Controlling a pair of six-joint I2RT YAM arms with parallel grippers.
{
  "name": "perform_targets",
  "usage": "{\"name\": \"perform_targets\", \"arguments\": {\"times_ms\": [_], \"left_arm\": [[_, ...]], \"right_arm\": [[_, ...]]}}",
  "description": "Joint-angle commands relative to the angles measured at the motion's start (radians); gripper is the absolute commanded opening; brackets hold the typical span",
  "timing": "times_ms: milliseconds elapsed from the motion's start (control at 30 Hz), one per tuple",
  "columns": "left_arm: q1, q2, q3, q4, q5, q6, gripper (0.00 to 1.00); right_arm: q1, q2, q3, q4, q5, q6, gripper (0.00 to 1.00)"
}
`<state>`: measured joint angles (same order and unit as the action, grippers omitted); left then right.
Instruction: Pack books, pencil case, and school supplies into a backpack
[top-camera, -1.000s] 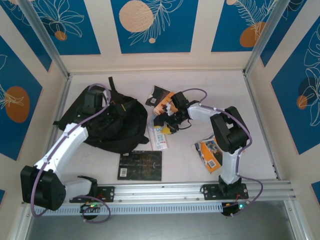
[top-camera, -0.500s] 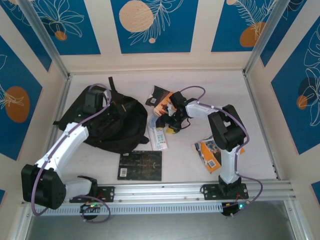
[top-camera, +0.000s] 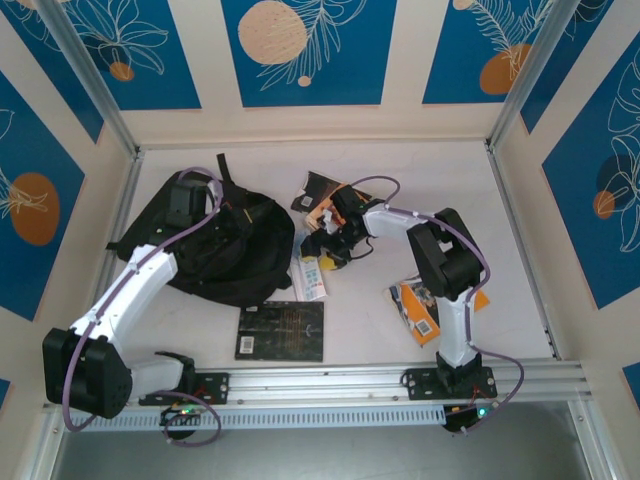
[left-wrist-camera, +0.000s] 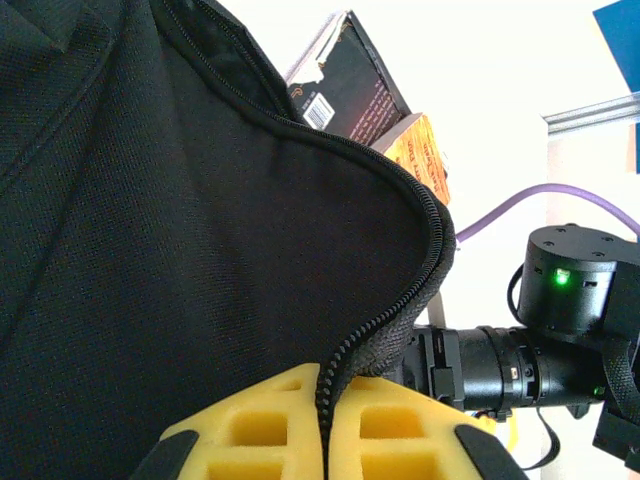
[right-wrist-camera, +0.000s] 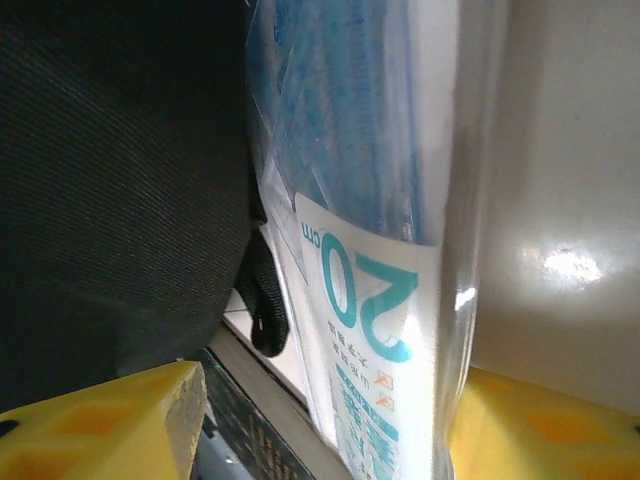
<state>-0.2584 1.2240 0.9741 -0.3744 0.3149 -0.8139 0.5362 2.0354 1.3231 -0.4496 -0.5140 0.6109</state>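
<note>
A: Pinching the zip edge, is the left gripper on the backpack?
B: Yes, yellow pads pressed together on the zip.
A: Right gripper?
B: Just right of the backpack, fingers spread either side of the clear blue-printed packet (left pad looks off it).
A: Books?
B: Black-and-gold book just in front of the backpack, orange-and-white book well to its right, orange-and-black book off its far right corner. None inside it.

Blue leaf-patterned wall panels enclose a white tabletop.
</note>
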Motion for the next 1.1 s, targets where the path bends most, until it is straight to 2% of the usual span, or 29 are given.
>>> {"name": "perform_targets", "arguments": {"times_ms": [0,300,433,633,800,967,1067], "left_arm": [[-0.006,0.009,0.023,0.022,0.034,0.001,0.0],[-0.007,0.011,0.027,0.021,0.036,0.002,0.0],[-0.007,0.012,0.03,0.019,0.038,0.002,0.0],[-0.007,-0.005,0.069,-0.017,0.015,0.019,0.0],[-0.007,-0.035,0.14,-0.062,-0.027,0.031,0.0],[-0.006,-0.089,0.263,-0.134,-0.143,0.08,0.0],[-0.007,-0.095,0.33,-0.155,-0.147,0.093,0.0]], "right_arm": [[0.003,-0.009,-0.012,0.07,-0.112,0.062,0.62],[0.057,0.067,0.029,0.021,-0.046,0.045,0.49],[0.068,0.07,0.049,-0.023,0.026,0.034,0.28],[0.044,-0.027,0.018,-0.059,0.117,-0.003,0.02],[0.039,-0.11,0.024,-0.133,0.219,-0.056,0.0],[0.007,-0.198,0.015,-0.18,0.275,-0.089,0.0],[-0.006,-0.264,0.007,-0.199,0.307,-0.11,0.0]]}}
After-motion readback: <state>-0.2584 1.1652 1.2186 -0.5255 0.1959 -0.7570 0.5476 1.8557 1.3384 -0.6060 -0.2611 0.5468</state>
